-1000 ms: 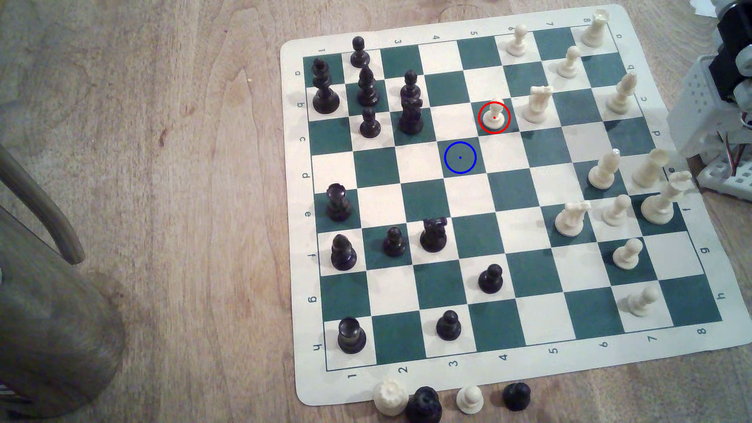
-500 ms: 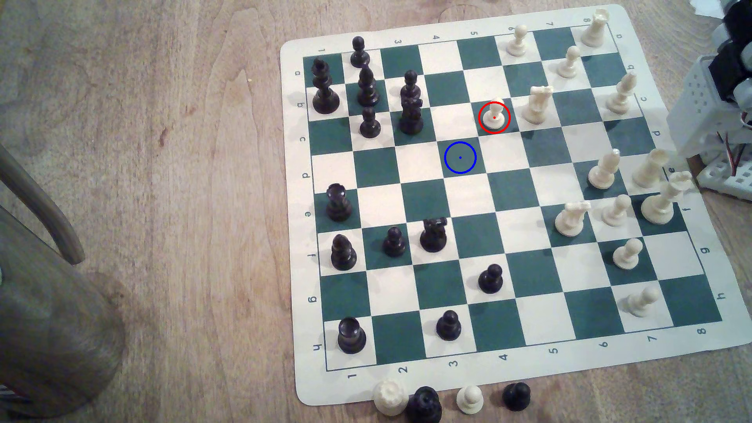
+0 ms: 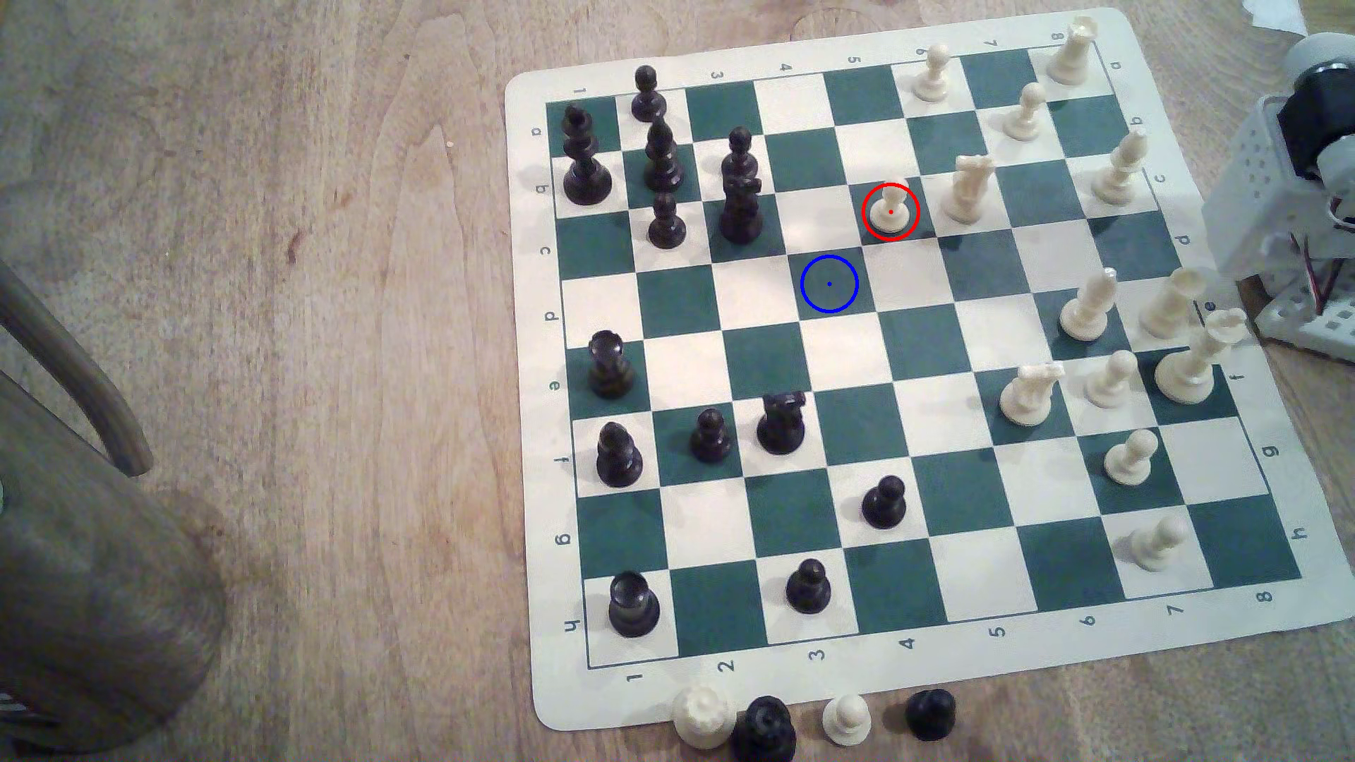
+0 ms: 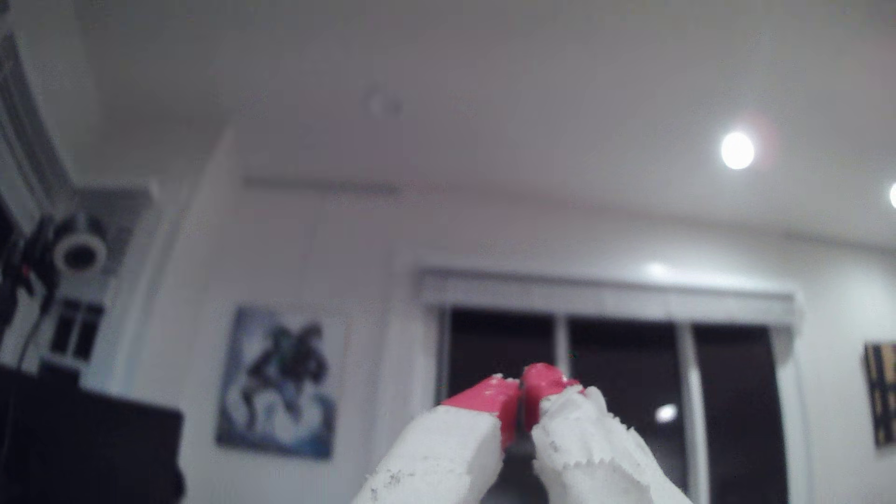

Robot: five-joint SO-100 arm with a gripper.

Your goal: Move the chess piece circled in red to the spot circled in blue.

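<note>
1. Exterior view: chess board, a green-and-cream mat lying on a wooden table.
2. Exterior view: the chess piece, a cream pawn, upright on a dark green square inside a red ring, just beside a taller cream knight towards the exterior view's right.
3. Exterior view: the spot, a green square ringed in blue with nothing on it, diagonally adjoining the pawn's square.
4. Exterior view: robot arm base, white and black, at the exterior view's right edge, well apart from the pawn.
5. Wrist view: gripper, white fingers with red tips, tips together and nothing between them, pointed up at a ceiling and a dark window.
</note>
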